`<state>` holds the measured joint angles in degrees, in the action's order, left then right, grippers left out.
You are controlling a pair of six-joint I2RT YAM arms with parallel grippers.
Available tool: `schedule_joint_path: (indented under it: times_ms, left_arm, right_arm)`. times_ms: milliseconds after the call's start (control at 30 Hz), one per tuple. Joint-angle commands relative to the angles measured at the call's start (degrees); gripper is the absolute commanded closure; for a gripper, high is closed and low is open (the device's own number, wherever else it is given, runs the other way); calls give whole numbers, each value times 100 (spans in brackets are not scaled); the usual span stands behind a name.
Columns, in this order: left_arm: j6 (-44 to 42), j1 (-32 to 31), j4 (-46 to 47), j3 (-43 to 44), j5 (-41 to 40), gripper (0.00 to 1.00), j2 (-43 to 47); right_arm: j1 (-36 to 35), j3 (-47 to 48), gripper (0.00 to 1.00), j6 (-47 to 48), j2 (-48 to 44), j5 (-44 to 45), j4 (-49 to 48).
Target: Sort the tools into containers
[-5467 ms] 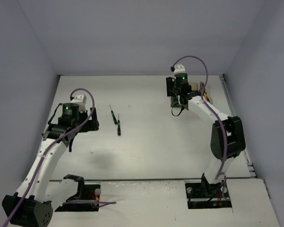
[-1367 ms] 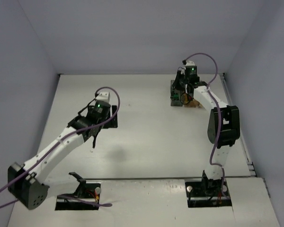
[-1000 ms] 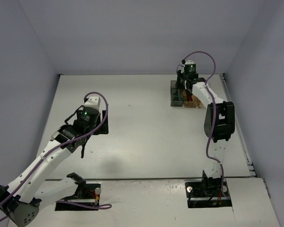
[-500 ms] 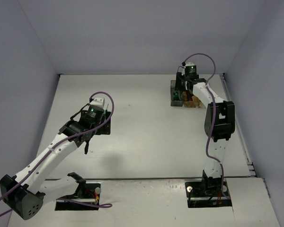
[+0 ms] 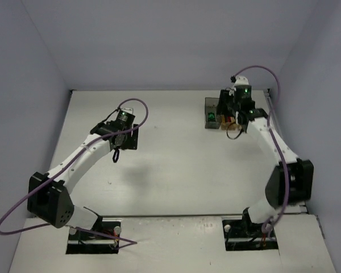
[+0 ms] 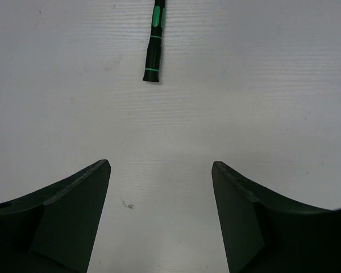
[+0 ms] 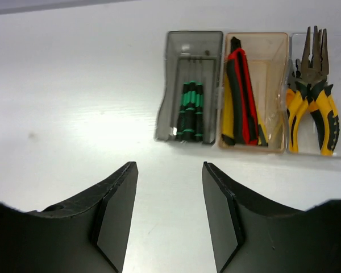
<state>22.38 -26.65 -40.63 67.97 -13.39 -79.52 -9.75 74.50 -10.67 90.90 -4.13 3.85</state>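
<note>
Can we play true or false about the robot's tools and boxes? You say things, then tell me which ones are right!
1. The grey box holds screwdrivers. True.
2. The orange box holds pliers. False: it holds knives; the pliers lie in the clear box.
3. One loose screwdriver lies on the table. True.
4. The left claw is gripping it. False: the left claw is open and empty, and the loose screwdriver lies ahead of it.
</note>
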Motion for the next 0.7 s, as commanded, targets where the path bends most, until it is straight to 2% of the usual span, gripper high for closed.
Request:
schedule_joint_path:
  times_ms: [0,100,300,467,667]
  left_arm:
    - [-323,287,153,553,38,36,-774]
    - [-383,630,151,846,227,39,-1332]
    - [-533,1131,359,1249,752,45,-2238]
    - [-530,1338,354,1614,1186,49,-2948]
    - [-534,1338,359,1881,1292,62,-3408]
  right_arm:
    - [-654,-862,53,-303,-1286,357,-470]
    - [-972,-1406,53,-501,-1925,269,-654]
    - [-1138,-2638,53,-970,-2821,69,-990]
    - [-1164,-3038,53,-1028,-3341,-122,-997]
    - [-1170,-3253,53,-1069,-3508,-210,-992]
